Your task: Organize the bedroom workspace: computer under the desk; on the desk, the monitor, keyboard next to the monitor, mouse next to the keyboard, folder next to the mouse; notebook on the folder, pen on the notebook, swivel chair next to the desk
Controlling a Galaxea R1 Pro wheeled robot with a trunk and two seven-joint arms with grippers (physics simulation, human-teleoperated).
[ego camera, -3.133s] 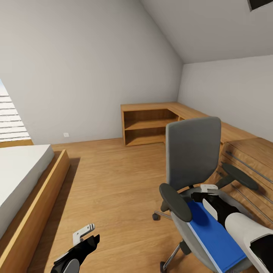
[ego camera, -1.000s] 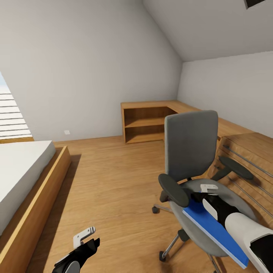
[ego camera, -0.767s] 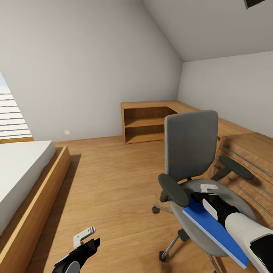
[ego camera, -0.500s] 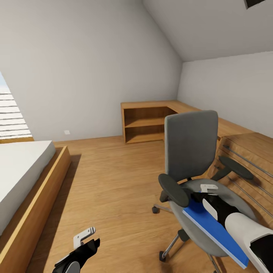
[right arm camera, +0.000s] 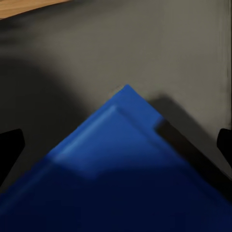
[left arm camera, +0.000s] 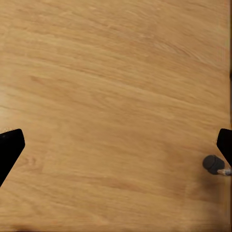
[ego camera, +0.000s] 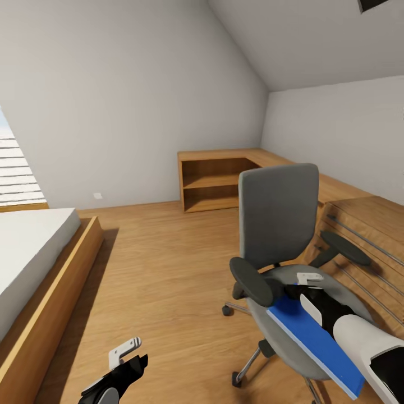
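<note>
Room: attic bedroom, sloped white ceiling, oak plank floor (ego camera: 168,264).
Swivel chair (ego camera: 279,216): grey back upright, black armrests either side, chrome star base with castors on the floor; stands just beside the wooden chest of drawers (ego camera: 365,224) at the robot's right.
Folder (ego camera: 311,336): bright blue, flat, tilted, its far corner lifted over the grey seat, the near end jutting out past the seat's front edge. In the right wrist view the blue corner (right arm camera: 121,145) sits over the grey seat cushion with a dark shadow under it, so that corner looks raised off the fabric.
Right gripper (ego camera: 300,285): low over the seat at the folder's far end, black wrist and white forearm lying along the folder's right side. Finger tips sit at both edges of the wrist view, wide apart, with the folder corner between them; whether they truly pinch the folder, cannot tell.
Left gripper (ego camera: 126,350): held low over bare floor, well apart from the chair. Fingers (left arm camera: 10,147) spread wide, nothing between them but planks; one chair castor (left arm camera: 211,163) near the far finger.
Bed (ego camera: 33,252): white mattress in a wooden frame, robot's left side.
Shelf unit (ego camera: 216,179): low open wooden shelving in the far corner, running on along the right wall.
Window blind (ego camera: 17,174): pale slats above the bed.
</note>
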